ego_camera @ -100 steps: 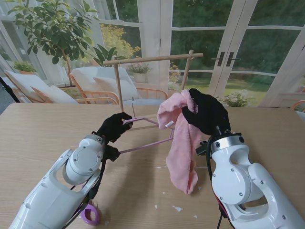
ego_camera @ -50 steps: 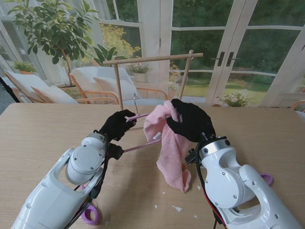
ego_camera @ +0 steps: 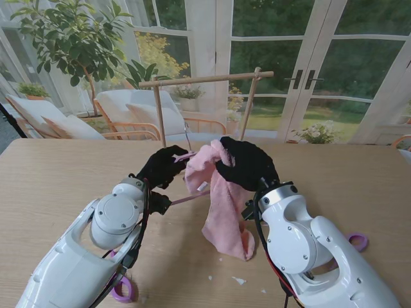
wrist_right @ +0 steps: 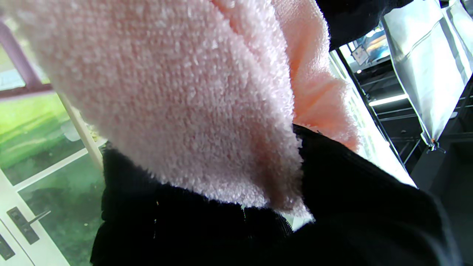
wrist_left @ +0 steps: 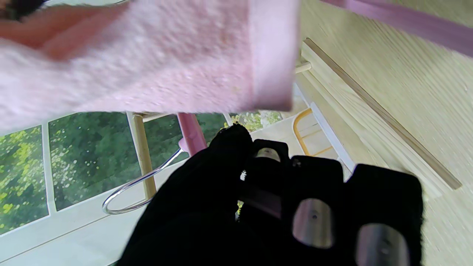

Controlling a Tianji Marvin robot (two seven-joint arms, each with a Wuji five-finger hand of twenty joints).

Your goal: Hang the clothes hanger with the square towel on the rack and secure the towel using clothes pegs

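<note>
My left hand [ego_camera: 162,168] is shut on the pink clothes hanger [ego_camera: 186,198], held above the table in front of the wooden rack [ego_camera: 205,79]. The hanger's metal hook [wrist_left: 136,188] shows beside my left hand [wrist_left: 281,207] in the left wrist view. My right hand [ego_camera: 247,163] is shut on the bunched top of the pink square towel [ego_camera: 221,205], which hangs down over the hanger's right side toward the table. The towel [wrist_right: 192,103] fills the right wrist view, over my right hand [wrist_right: 229,225]. The hanger's right end is hidden by the towel [wrist_left: 147,62].
Two purple pegs lie on the table [ego_camera: 51,179]: one [ego_camera: 122,289] near my left forearm, one [ego_camera: 358,241] by my right forearm. Small white scraps [ego_camera: 238,280] dot the wood nearer to me. Glass doors and a plant stand behind the rack.
My right hand has carried the towel leftward, closing on the hanger and my left hand. The left hand and hanger have risen slightly and tilted toward the rack.
</note>
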